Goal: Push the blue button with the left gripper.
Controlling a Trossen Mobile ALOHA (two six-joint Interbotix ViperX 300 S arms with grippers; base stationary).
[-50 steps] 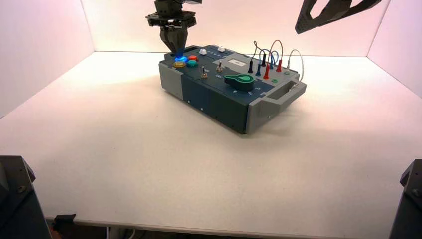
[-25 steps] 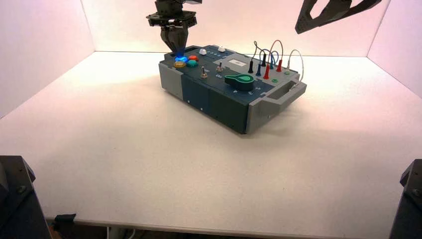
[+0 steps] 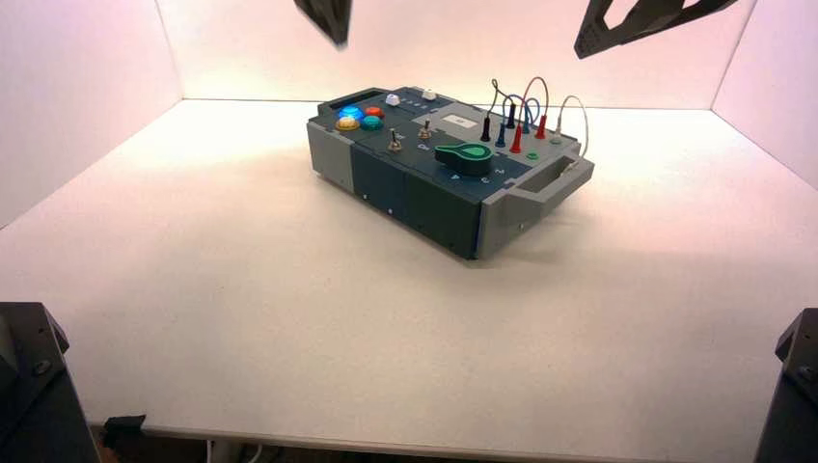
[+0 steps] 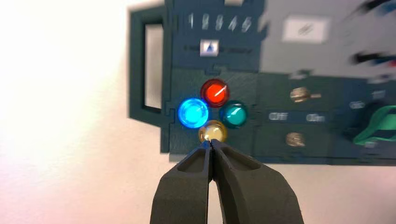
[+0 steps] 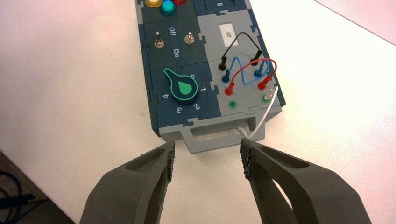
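The blue button point(image 3: 350, 113) sits at the far left corner of the box point(image 3: 424, 198) and glows bright blue. It shows lit in the left wrist view point(image 4: 193, 113), beside the red button point(image 4: 214, 93), the teal button point(image 4: 233, 115) and the yellow button point(image 4: 212, 132). My left gripper point(image 4: 211, 143) is shut and empty, raised well above the button cluster; only its tip point(image 3: 333, 27) shows at the top of the high view. My right gripper point(image 5: 208, 158) is open and empty, held high off the box's right end point(image 3: 588, 43).
The box also bears two toggle switches point(image 5: 159, 43), a large green teardrop knob point(image 5: 185, 88) and plugged wires point(image 5: 243, 70) in black, blue, red and white. A grey handle point(image 5: 210, 137) sticks out at its right end. White walls close in the table.
My left gripper has risen from the blue button, where its tip rested, up toward the top of the high view. The button stays lit. The right arm has not moved.
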